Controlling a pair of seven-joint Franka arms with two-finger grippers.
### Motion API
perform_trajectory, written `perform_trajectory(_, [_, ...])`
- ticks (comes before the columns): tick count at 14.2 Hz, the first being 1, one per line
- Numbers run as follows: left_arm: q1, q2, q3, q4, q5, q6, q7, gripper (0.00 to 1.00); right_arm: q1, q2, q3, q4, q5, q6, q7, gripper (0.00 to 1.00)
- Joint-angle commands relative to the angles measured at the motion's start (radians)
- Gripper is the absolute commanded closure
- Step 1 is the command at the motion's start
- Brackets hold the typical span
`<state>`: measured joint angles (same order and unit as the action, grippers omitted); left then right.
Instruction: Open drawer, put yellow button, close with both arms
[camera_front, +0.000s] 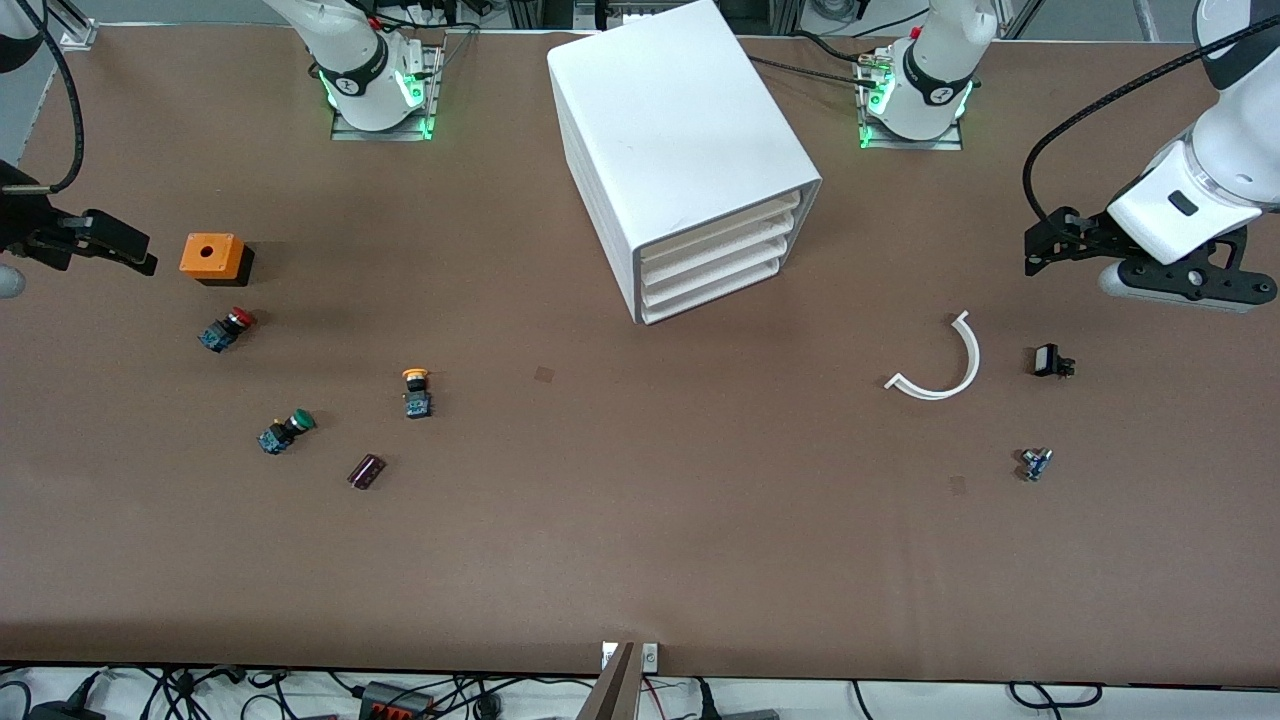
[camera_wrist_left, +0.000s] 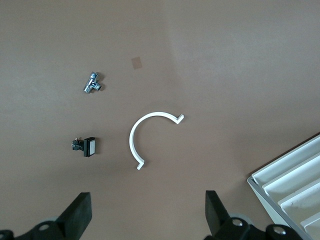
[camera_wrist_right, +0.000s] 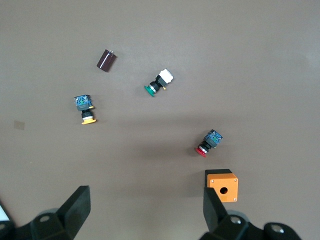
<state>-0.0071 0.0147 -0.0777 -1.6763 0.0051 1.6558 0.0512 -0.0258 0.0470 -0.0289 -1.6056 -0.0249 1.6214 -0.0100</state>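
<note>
Worktop: broad bare strip along the edge nearest the front camera
Yellow button: on its side, toward the right arm's end; green button slightly nearer the camera; red button farther
Drawer: shut, topmost in the cabinet at mid-worktop, toward the bases' edge
Right end effector: fingers spread, empty, over its end edge by the orange box
Left end effector: fingers spread, empty, over its end edge; white arc close by

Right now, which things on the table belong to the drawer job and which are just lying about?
For the job: top drawer of the white cabinet; yellow button; left end effector; right end effector.

Lying about: red button; green button; orange box; white curved piece; dark cylinder.
</note>
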Motion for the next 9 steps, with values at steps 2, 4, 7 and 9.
perform_trajectory(2, [0.002, -0.013, -0.004, 0.003, 0.01, -0.016, 0.015, 0.0, -0.003, -0.009, 0.001, -0.008, -0.007, -0.006, -0.008, 0.0])
perform_trajectory(4, [0.002, -0.015, -0.002, 0.003, 0.012, -0.016, 0.015, 0.0, -0.003, -0.009, 0.001, -0.008, -0.007, -0.006, -0.01, 0.0])
perform_trajectory(7, [0.002, -0.015, -0.004, 0.003, 0.01, -0.016, 0.015, 0.0, -0.002, -0.009, 0.003, -0.007, -0.003, -0.008, -0.008, 0.0])
perform_trajectory(9, [0.002, -0.015, -0.002, 0.003, 0.012, -0.016, 0.015, 0.0, 0.009, -0.007, 0.004, -0.007, -0.003, -0.009, -0.008, 0.0])
